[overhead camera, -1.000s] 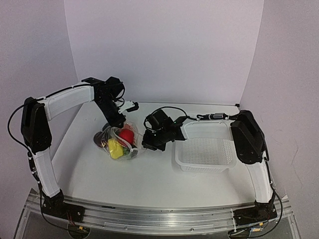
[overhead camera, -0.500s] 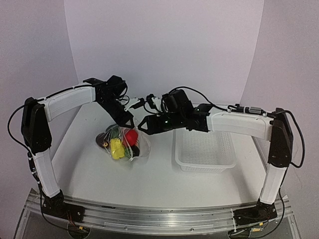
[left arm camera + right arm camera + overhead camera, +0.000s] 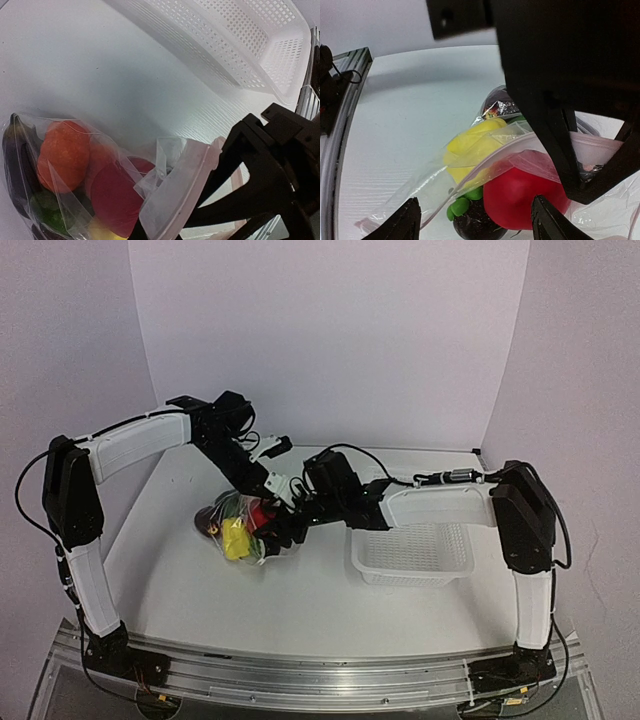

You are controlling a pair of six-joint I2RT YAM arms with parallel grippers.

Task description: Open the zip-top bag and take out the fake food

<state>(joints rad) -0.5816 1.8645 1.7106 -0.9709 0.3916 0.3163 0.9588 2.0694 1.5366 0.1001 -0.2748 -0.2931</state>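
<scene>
Looking at your rig from above, your left pincer (image 3: 268, 487) is clamped tight on the zip-top bag (image 3: 175, 185). It's got the zip strip at the top edge pinched between its fingers, so that edge is held up off the bench (image 3: 300, 610) while the belly of the bag sags down onto it.

Your right pincer (image 3: 475, 222) is hanging right over the bag with its fingers spread apart and nothing between them. From its wrist cam you look at a slant past both tips onto the plastic.

All the fake food (image 3: 520, 197) I can make out is inside the bag:
- a red piece (image 3: 115, 197) sits near the top
- a yellow piece (image 3: 470, 145) is next to it
- an orange piece (image 3: 62, 152) is pressed against the bag's side
- a dark purple piece (image 3: 17, 165) runs along one side
- something green (image 3: 45, 210) is lower down

Can't tell from these views whether the zip is actually parted or just crumpled.

The bag sits left of centre on the bench. The white mesh basket (image 3: 415, 562) is off to its right, not touching it.
</scene>
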